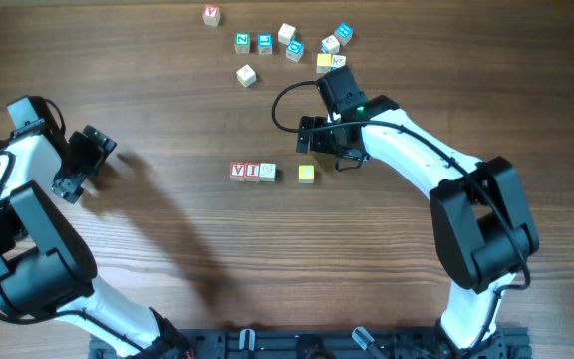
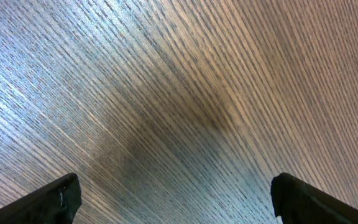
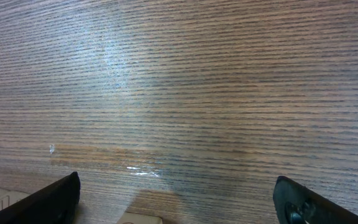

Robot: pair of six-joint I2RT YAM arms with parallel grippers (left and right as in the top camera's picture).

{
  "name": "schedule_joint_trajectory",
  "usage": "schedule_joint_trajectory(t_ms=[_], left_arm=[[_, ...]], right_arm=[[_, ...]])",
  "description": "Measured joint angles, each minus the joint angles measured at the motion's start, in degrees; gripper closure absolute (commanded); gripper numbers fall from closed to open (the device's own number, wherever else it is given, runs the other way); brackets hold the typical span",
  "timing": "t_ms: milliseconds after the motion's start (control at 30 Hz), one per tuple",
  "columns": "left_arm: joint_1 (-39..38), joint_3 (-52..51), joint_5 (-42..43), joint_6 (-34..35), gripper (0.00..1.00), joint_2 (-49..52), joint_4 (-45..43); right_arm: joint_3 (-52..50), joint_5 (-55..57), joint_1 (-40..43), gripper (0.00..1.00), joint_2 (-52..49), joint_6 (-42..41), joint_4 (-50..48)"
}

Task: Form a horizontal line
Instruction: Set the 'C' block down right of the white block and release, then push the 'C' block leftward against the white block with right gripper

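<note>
On the table [image 1: 167, 239], three lettered blocks [image 1: 253, 172] touch, yellow block [image 1: 306, 173] apart; left gripper [image 2: 174, 196], right gripper [image 3: 176, 196] seemingly gape.

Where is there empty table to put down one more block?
Bare wood shows between the three-cube wooden letter row and the small yellow wooden cube, and across the brown wooden table on their near side. It is crowded at the far edge, among the scattered letter cubes.

Three-block row [image 1: 252, 172], yellow block [image 1: 306, 174] near, loose blocks [image 1: 246, 75] beyond
</note>
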State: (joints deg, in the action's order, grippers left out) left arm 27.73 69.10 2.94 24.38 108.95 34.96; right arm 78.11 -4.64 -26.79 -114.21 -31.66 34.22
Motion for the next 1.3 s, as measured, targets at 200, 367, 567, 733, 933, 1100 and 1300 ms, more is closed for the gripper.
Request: schedule_joint_trajectory(t_ms=[200,367,567,733,933,1100,1300], left_arm=[[0.0,0.0,0.0,0.0,0.00,0.0,0.0],[0.0,0.0,0.0,0.0,0.00,0.0,0.0],[0.0,0.0,0.0,0.0,0.00,0.0,0.0],[0.0,0.0,0.0,0.0,0.00,0.0,0.0],[0.0,0.0,0.0,0.0,0.00,0.0,0.0],[0.0,0.0,0.0,0.0,0.00,0.0,0.0],[0.0,0.0,0.0,0.0,0.00,0.0,0.0]], right_arm=[[0.0,0.0,0.0,0.00,0.0,0.0,0.0],[0.0,0.0,0.0,0.01,0.0,0.0,0.0],[0.0,0.0,0.0,0.18,0.0,-0.1,0.0],[0.0,0.0,0.0,0.51,0.0,0.4,1.7],[0.0,-0.2,0.0,0.67,0.0,-1.0,4.9],[0.0,0.4,0.0,0.78,0.0,-4.4,10.2],[0.0,-1.4,-0.3,0.86,0.0,-5.2,13.2]])
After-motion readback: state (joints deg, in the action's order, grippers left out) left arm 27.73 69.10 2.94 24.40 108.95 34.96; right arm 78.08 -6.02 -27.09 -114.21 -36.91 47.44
